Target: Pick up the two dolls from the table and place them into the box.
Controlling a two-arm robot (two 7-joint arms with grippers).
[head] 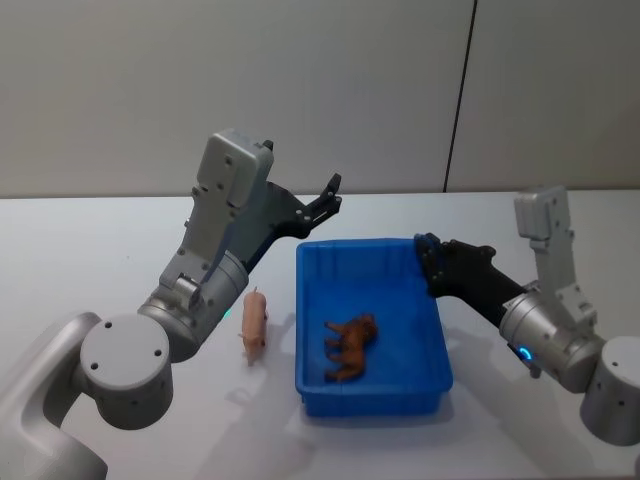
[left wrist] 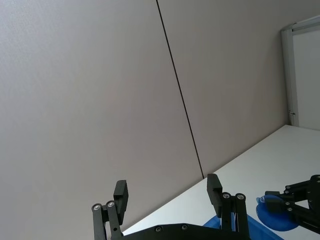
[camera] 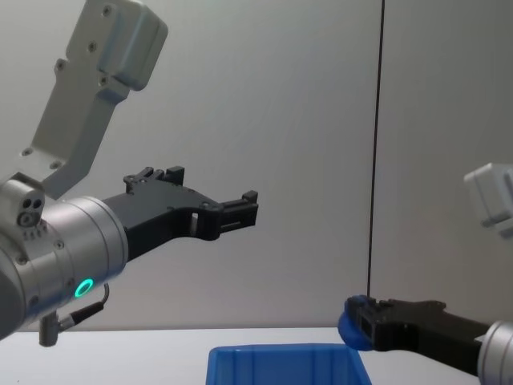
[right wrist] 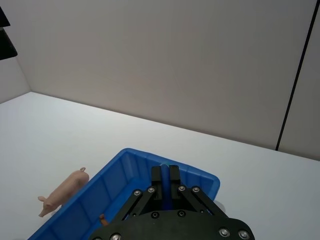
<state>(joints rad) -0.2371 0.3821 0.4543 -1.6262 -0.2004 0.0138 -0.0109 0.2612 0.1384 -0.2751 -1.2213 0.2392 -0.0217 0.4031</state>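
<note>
The blue box (head: 298, 320) stands mid-table. A brown animal doll (head: 350, 346) lies inside it. A pink pig doll (head: 254, 326) lies on the white table (head: 100, 250) just left of the box, also seen as the pig (right wrist: 62, 191) beside the box wall (right wrist: 200, 176). My left gripper (head: 328, 197) is raised above the box's far left corner, open and empty (left wrist: 167, 187) (camera: 212, 186). My right gripper (head: 428, 256) hovers over the box's right rim, its fingers (right wrist: 165, 173) pressed together on a small dark-blue lump (camera: 353, 321) (left wrist: 272, 207).
A plain grey wall with a dark vertical seam (head: 458, 100) stands behind the table. Bare white tabletop stretches left of the pig and behind the box. The box rim (camera: 280, 353) shows low in the chest view.
</note>
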